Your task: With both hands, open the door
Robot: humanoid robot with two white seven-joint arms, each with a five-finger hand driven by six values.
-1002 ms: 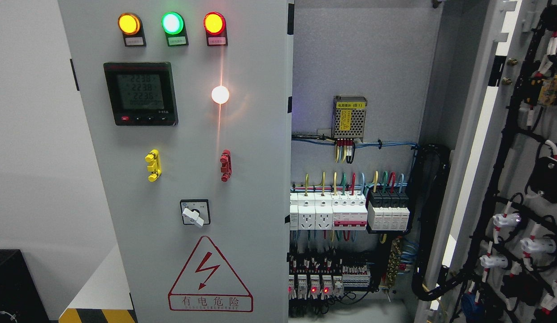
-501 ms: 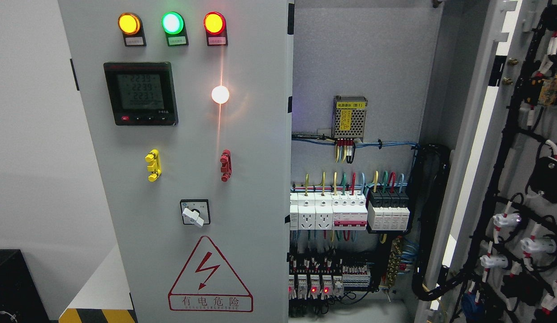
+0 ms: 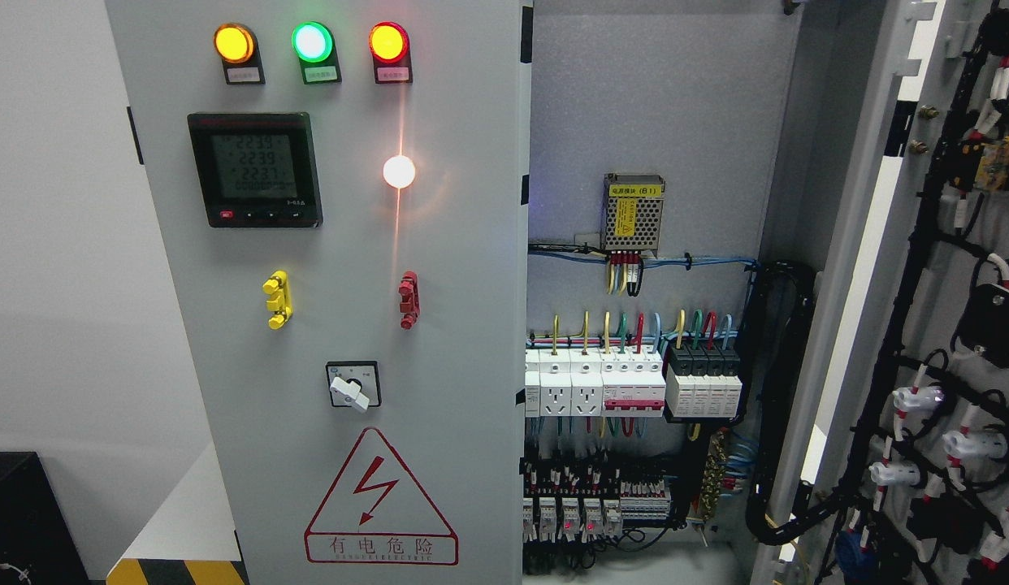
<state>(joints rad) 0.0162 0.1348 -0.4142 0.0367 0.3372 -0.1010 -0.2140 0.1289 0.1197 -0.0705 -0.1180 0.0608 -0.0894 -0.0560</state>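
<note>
1. At the far left of my view, a black box (image 3: 17,516) sits low against a pale wall, beside a strip of yellow-and-black floor tape (image 3: 175,571).
2. The left door (image 3: 326,325) of the grey cabinet stands closed before me, carrying three lit lamps, orange, green and red (image 3: 312,42), a black meter (image 3: 254,169) with a glowing screen, a white lamp (image 3: 399,171), a yellow handle (image 3: 278,299), a red handle (image 3: 409,299), a rotary switch (image 3: 353,384) and a red-bordered warning triangle (image 3: 380,501).
3. Past its right edge the cabinet's inside lies exposed: a perforated metal box (image 3: 633,213), rows of white and black breakers (image 3: 632,382) and coloured wires (image 3: 634,325).
4. The right door (image 3: 935,325) is swung wide open at the right edge, its inner face strung with black cables.
5. Neither of my hands appears in view, so I cannot tell whether they are released, clenched or grasping anything.
</note>
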